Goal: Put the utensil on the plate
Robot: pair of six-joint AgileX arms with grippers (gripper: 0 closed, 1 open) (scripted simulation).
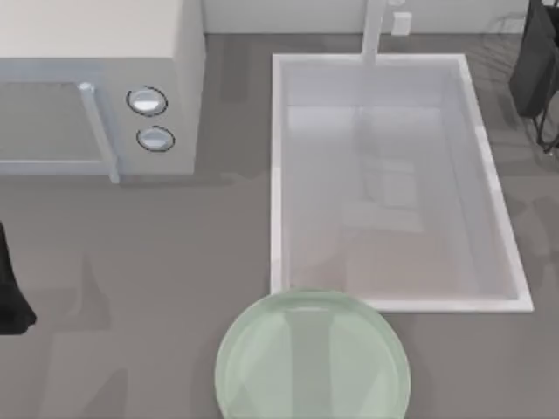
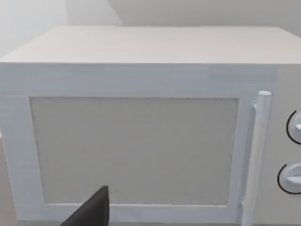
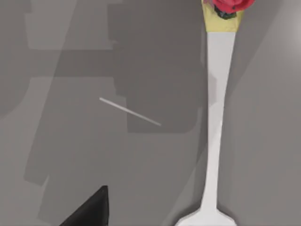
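On the grey counter, largest first: sink basin (image 1: 384, 175), white, sunk in at the top view's right half, its near rim just beside the plate. Microwave (image 1: 96, 87), white, rear left, door handle and two dials facing forward. Plate (image 1: 313, 360), pale green, translucent, front centre, nothing on it.

Utensil (image 3: 217, 117): white spoon, flat on the counter under the right wrist camera, thin handle running to the bowl at the frame's edge; its place on the table cannot be fixed from above. Judged light, stiff, smooth and likely slippery; lying flush, best pinched across the narrow mid-handle.

Red and yellow decoration forms the handle's far end. Thin pale sliver (image 3: 129, 111) lies apart, no obstacle.

Left arm (image 1: 10, 288) at the left edge, facing the microwave; right arm (image 1: 537, 61) out of the top view. Whether either gripper stands open or closed cannot be told.
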